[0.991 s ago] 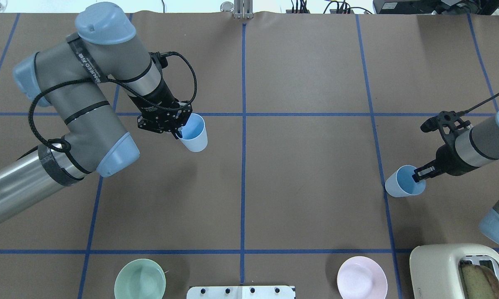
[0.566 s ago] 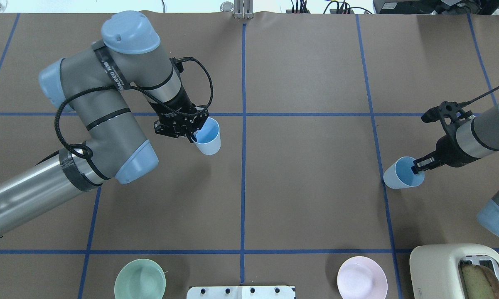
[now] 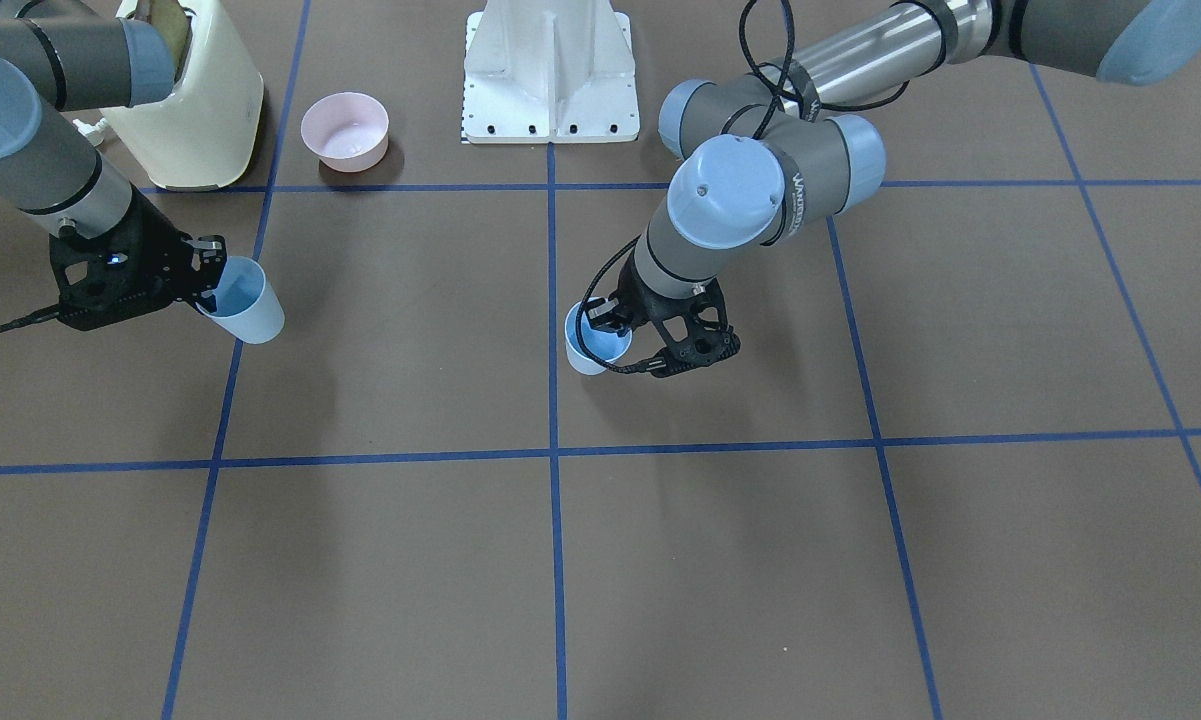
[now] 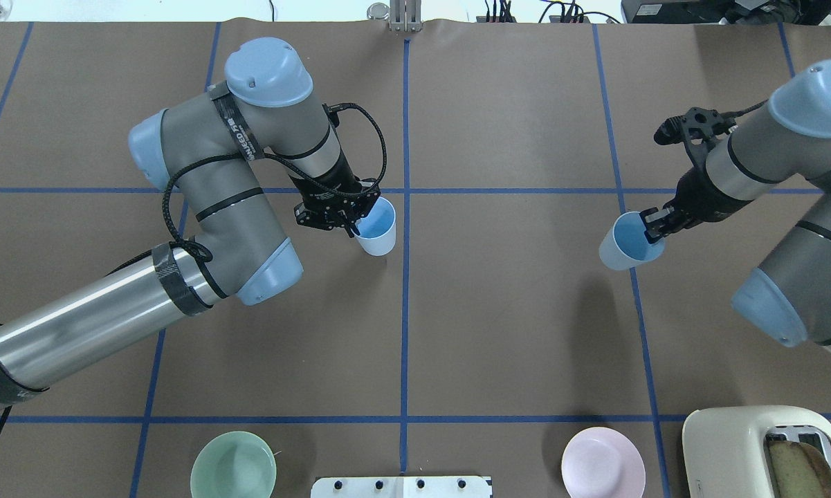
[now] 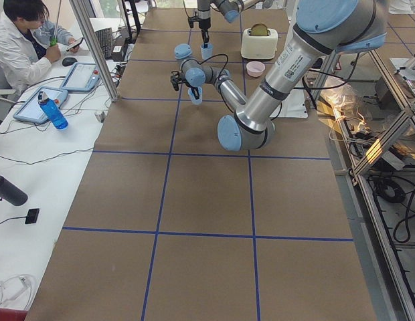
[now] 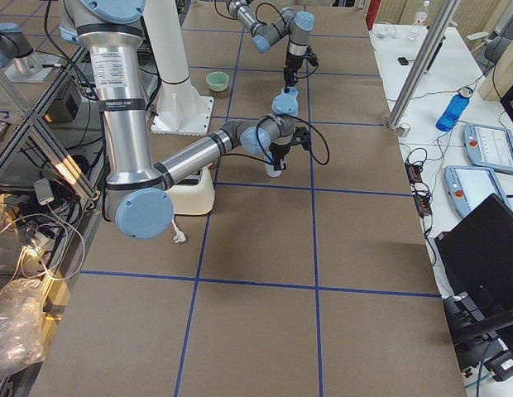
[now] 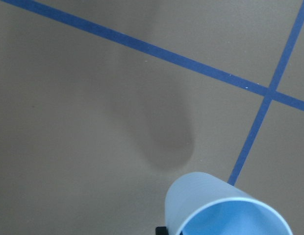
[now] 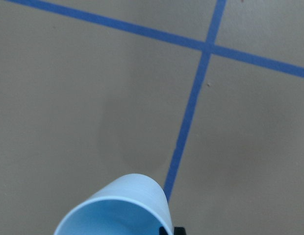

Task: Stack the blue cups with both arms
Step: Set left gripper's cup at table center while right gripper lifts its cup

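Observation:
Two pale-blue cups, each held by one arm. My left gripper point(image 4: 350, 223) is shut on the rim of the left cup point(image 4: 377, 234), one finger inside it, just left of the centre tape line; the gripper point(image 3: 611, 326) and cup point(image 3: 590, 347) also show in the front view. My right gripper point(image 4: 654, 225) is shut on the rim of the right cup point(image 4: 626, 242), which tilts left; both show in the front view, gripper point(image 3: 206, 284) and cup point(image 3: 247, 302). In the wrist views each cup, left point(image 7: 225, 210) and right point(image 8: 117, 208), hangs above its shadow on the table.
A mint-green bowl point(image 4: 233, 465) and a pink bowl point(image 4: 603, 462) stand at the near edge beside the white pedestal point(image 4: 401, 486). A cream toaster point(image 4: 761, 449) sits at the near right. An operator point(image 5: 20, 40) sits at a side desk.
My left arm has carried its cup to the right, up to the centre tape line. My right arm has carried its cup farther from the robot and a little left.

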Motion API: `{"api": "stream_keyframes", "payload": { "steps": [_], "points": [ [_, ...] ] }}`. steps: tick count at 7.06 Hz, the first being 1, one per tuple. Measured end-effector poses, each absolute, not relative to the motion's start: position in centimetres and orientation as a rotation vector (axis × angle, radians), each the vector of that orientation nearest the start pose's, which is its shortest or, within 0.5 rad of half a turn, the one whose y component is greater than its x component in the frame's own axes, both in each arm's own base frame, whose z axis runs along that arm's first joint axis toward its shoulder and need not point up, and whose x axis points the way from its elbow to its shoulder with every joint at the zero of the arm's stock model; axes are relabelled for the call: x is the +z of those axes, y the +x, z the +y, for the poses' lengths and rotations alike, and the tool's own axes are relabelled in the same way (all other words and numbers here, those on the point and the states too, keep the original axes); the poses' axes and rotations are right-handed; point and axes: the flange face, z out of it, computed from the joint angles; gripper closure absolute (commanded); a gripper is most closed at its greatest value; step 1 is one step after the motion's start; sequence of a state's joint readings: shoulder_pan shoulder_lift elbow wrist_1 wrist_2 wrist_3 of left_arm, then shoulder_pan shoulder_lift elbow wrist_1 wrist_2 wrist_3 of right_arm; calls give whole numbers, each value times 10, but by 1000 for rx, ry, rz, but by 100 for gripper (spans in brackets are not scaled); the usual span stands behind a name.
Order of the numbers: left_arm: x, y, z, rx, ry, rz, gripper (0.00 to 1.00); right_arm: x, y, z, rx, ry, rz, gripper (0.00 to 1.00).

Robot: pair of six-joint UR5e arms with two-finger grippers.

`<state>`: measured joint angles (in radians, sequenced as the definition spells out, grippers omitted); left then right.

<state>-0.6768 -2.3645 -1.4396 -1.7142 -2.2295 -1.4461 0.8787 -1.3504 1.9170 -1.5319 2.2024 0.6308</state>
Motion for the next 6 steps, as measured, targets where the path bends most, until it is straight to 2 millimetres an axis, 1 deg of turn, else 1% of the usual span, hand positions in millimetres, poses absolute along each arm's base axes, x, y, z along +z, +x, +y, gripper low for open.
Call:
{"api": "stream_keyframes", "payload": {
  "steps": [2,3,4,6],
  "points": [
    [196,545,-516,-248,-249,959,100,328,-305,-487,-241,73,-833,100],
    [192,552,-512,-248,-229,957,100,310,-308,-490,-239,68,-829,100],
    [189,559,-507,-247,-209,954,100,300,-310,-492,-238,66,-829,100],
    [188,569,-503,-238,-194,960,100,289,-312,-494,-231,67,-833,100]
  ]
}}
